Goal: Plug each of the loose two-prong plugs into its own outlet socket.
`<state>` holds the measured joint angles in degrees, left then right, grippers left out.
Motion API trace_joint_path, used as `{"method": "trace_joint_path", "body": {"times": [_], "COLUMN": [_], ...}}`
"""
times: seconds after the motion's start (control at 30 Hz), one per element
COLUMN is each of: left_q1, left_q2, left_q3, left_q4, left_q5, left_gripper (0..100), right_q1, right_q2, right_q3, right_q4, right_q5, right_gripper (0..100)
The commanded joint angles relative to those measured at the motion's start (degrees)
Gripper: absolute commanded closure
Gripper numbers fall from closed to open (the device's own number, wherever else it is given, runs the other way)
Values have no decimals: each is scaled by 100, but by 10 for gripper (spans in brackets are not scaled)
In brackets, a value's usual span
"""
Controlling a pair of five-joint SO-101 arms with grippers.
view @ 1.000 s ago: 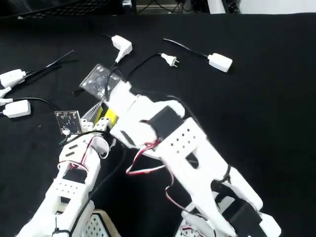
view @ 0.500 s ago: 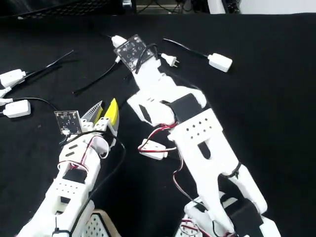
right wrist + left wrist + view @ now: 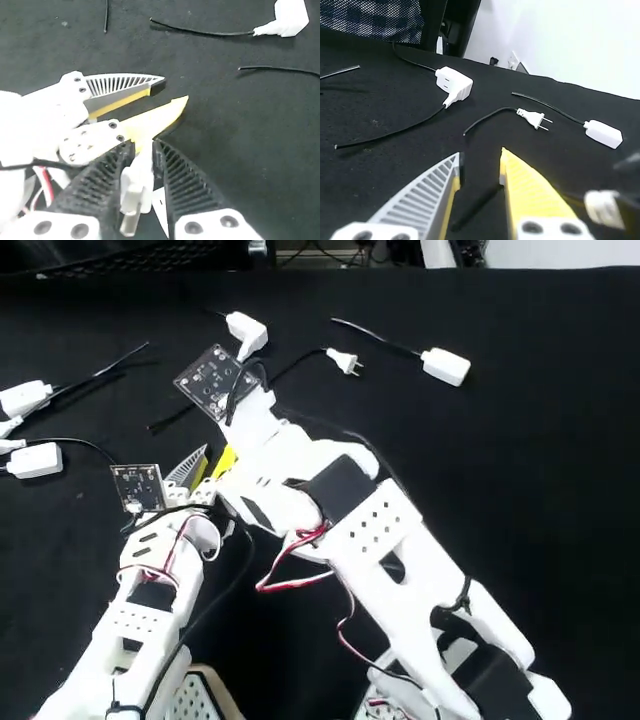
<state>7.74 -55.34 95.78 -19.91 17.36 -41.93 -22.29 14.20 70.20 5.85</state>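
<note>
Jaws on your right gripper (image 3: pixel 144 145) are clamping a white connector (image 3: pixel 136 186) just behind the left gripper (image 3: pixel 480 155), its jaws parted, while the two-prong plug (image 3: pixel 532 118) is lying ahead, prongs facing the socket (image 3: pixel 603 133).

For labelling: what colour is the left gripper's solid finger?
Yellow finger, clearest in left wrist view.

Left gripper (image 3: pixel 172 93) bars the way just ahead of right gripper's (image 3: pixel 141 146) plug (image 3: pixel 136 190).

Plug (image 3: pixel 345 362) left of socket (image 3: pixel 446 366) (apart).
</note>
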Motion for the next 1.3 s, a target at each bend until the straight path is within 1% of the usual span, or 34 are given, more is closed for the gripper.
{"method": "trace_joint_path", "body": {"times": [0.0,0.1,0.17,0.27,0.33,0.4,0.5,0.53,0.57,0.73,0.9,1.0,1.07,1.17,1.27], "left_q1": [22,13,13,-84,-259,-444,-576,-585,-585,-585,-585,-585,-576,-567,-567], "left_q2": [-70,-70,-70,-70,-70,-70,-70,-70,-70,-70,-62,-62,-62,-53,-44], "left_q3": [101,101,101,101,101,101,101,101,101,101,101,101,101,101,101], "left_q4": [-9,-9,-9,-9,-35,-35,-35,-35,-35,-9,0,0,0,0,0], "left_q5": [9,9,0,0,0,0,0,0,0,0,0,0,0,0,0], "left_gripper": [855,855,855,855,855,855,855,855,855,855,855,855,855,855,855], "right_q1": [-176,-158,-62,273,580,1055,1776,1969,2127,2629,3024,3420,3622,3675,3675], "right_q2": [-207,-365,-400,-330,-268,-180,180,365,549,1446,2079,2536,2677,2738,2818], "right_q3": [-338,-338,-312,-4,470,1095,2018,2211,2308,2237,2229,2246,2088,1789,1771], "right_q4": [185,97,18,-53,-360,-1240,-3200,-3701,-3947,-3842,-3851,-3798,-3490,-2919,-2796], "right_q5": [-229,-229,-35,114,141,237,756,870,967,1354,1486,1741,1785,1785,1820], "right_gripper": [986,986,986,986,986,986,986,986,986,986,985,985,985,984,984]}}
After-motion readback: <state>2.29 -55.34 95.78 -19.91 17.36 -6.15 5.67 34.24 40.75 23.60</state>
